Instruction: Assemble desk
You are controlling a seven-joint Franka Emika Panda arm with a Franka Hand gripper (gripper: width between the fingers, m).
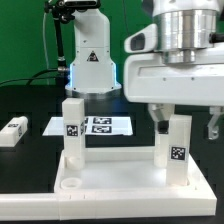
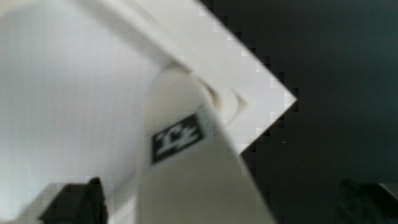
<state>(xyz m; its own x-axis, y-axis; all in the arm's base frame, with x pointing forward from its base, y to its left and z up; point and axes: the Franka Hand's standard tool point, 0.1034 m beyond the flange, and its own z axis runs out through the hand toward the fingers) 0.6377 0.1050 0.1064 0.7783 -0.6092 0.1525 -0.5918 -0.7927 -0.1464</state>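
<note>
Stands on the black table (image 1: 25, 105), the desk panel (image 1: 110, 185), near edge toward the exterior view's bottom, raised rim up. Carries three upright legs already: one (image 1: 72, 128) at the exterior view's left far corner, one (image 1: 176, 150) toward the exterior view's right, each with its tag facing the camera, and one partly hidden behind the right-hand one. Lies apart on the table at the far left, a fourth leg (image 1: 12, 131), on its side, long axis running left to right. Sits beyond the panel, flat and untouched, the marker board (image 1: 92, 125).

Hovers directly above the right-hand leg, the gripper (image 1: 185, 122), jaws spread wide, one finger on either side of the leg's top, gripping nothing. Shows the same from the wrist view: tagged leg face (image 2: 178, 138) between the two dark fingertips (image 2: 71, 203) with a gap to each.

Matters most: leg's long axis vertical, in line with the gripper's approach, straight beneath it. Judging by this, either a straight lift clear or a reclosing to twist the leg home; loose leg well off to the left.
</note>
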